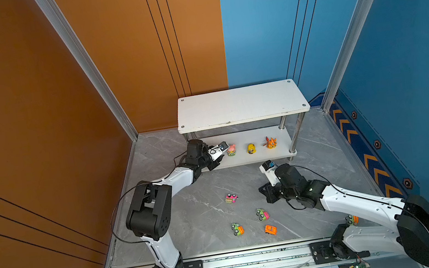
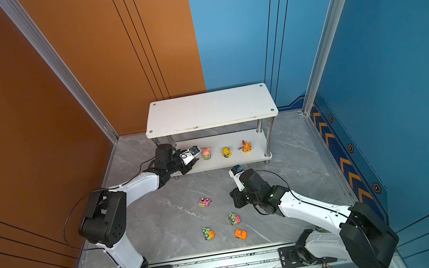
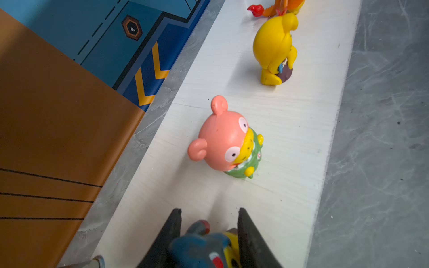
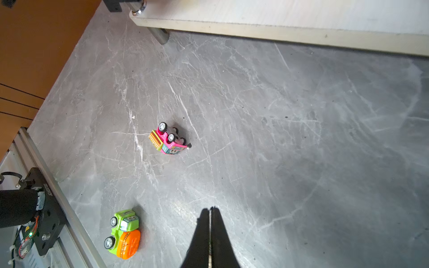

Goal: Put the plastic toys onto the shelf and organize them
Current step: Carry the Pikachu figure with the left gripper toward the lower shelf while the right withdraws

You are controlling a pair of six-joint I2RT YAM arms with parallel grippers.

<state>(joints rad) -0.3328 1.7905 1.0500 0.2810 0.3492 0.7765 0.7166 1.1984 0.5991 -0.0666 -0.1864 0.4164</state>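
The left gripper (image 3: pixel 209 215) is clamped on a blue-and-yellow figurine (image 3: pixel 199 246) over the left end of the shelf's (image 1: pixel 240 104) lower board (image 1: pixel 262 156). Along that board's length stand a pink figurine (image 3: pixel 222 143), a yellow figurine (image 3: pixel 274 46) and an orange figurine (image 1: pixel 271 142). They are upright, spaced apart and facing the front edge. A strip of bare board lies between the held toy and the pink one.

On the floor (image 4: pixel 301 139) in front, a pink car (image 4: pixel 169 140) lies tipped over with its wheels up. Nearer the rail are a green-and-orange car (image 4: pixel 124 234), a green-and-pink car (image 1: pixel 262 214) and an orange car (image 1: pixel 270 229), all well apart. The right gripper (image 4: pixel 210 208) hangs above the floor with its jaws pressed together on nothing.
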